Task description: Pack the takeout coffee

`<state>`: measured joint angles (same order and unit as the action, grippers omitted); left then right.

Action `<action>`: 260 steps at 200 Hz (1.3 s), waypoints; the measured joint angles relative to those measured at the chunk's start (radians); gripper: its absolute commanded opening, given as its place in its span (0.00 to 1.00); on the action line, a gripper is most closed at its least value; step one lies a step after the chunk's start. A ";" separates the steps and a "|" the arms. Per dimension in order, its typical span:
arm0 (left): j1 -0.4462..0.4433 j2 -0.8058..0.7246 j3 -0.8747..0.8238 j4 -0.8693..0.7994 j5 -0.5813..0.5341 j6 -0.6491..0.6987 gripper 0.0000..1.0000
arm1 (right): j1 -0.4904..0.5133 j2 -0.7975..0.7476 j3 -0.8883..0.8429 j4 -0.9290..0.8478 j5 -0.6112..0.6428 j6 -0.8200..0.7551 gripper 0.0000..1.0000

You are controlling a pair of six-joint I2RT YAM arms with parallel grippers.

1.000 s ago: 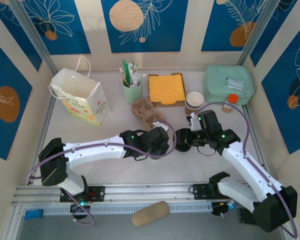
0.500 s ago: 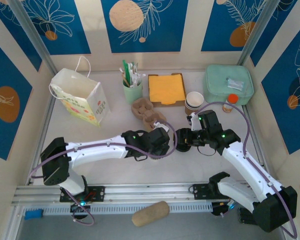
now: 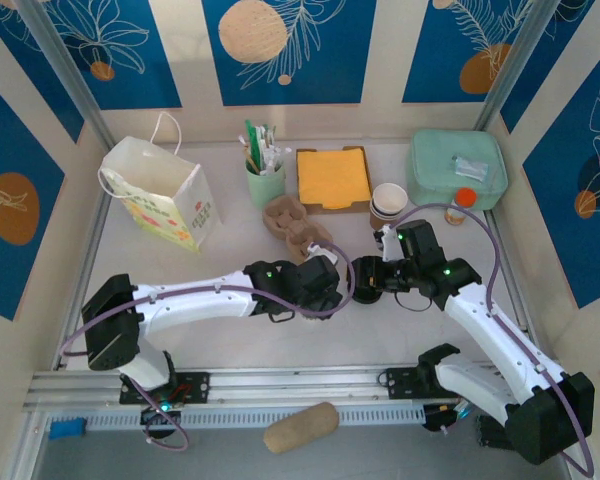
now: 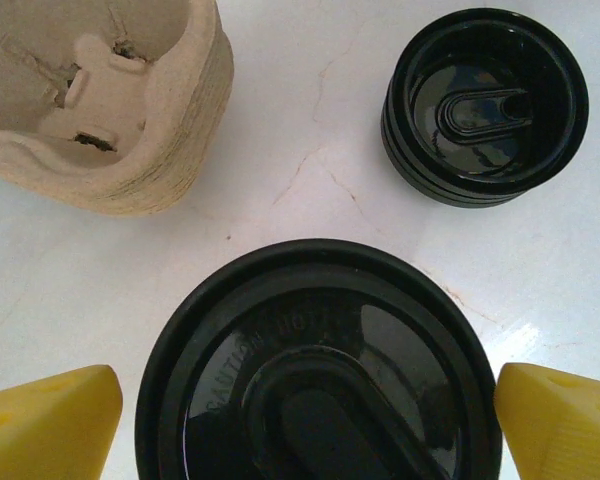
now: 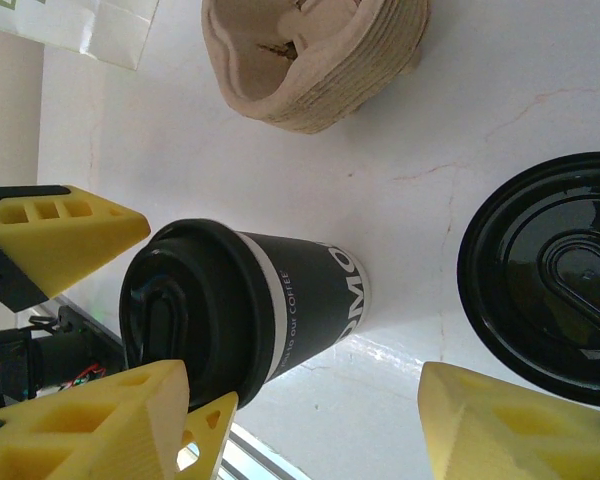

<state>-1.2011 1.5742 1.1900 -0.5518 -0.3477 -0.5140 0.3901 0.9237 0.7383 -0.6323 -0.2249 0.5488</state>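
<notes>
Left gripper (image 4: pixel 308 388) hangs tilted over the takeout coffee (image 5: pixel 280 300), its yellow fingers (image 4: pixel 42 425) spread wide to either side of the lid (image 4: pixel 315 370). A thin gap seems to show at each pad, though contact with the rim cannot be ruled out. Right gripper (image 5: pixel 327 392) stands about half open, pinching nothing, just beside the cup's lid. The coffee stands upright on the white marbled table (image 4: pixel 310 170), between the two grippers: dark matte sides with white lettering, a glossy black domed lid. Near it lie a stack of loose black lids (image 4: pixel 485 105) and nested moulded-pulp carriers (image 4: pixel 110 100), rough and tan.
</notes>
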 measured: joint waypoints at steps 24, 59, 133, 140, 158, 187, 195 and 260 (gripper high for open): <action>0.000 0.000 0.014 -0.006 0.005 0.000 0.99 | 0.000 0.000 0.000 0.000 -0.004 0.000 0.63; 0.001 -0.013 0.033 -0.006 0.007 -0.001 0.99 | 0.000 0.000 0.000 0.000 -0.011 0.000 0.63; 0.099 -0.226 -0.027 0.029 0.072 -0.072 0.99 | 0.007 0.049 0.039 -0.031 -0.047 -0.020 0.60; 0.122 -0.262 -0.058 0.042 0.092 -0.089 0.99 | 0.014 0.060 0.049 -0.038 -0.048 -0.023 0.60; 0.181 -0.342 -0.148 0.058 0.142 -0.133 0.99 | 0.050 0.092 0.077 -0.051 -0.047 -0.034 0.60; 0.254 -0.413 -0.286 0.066 0.232 -0.187 0.99 | 0.131 0.152 0.113 -0.066 -0.034 -0.053 0.60; 0.267 -0.423 -0.316 0.067 0.256 -0.197 0.99 | 0.150 0.168 0.121 -0.069 -0.028 -0.054 0.60; 0.292 -0.416 -0.382 0.119 0.375 -0.230 0.99 | 0.203 0.246 0.137 -0.072 0.017 -0.063 0.58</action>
<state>-0.9089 1.1584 0.8082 -0.4328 0.0277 -0.7441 0.5930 1.1702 0.8753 -0.7040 -0.2081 0.4858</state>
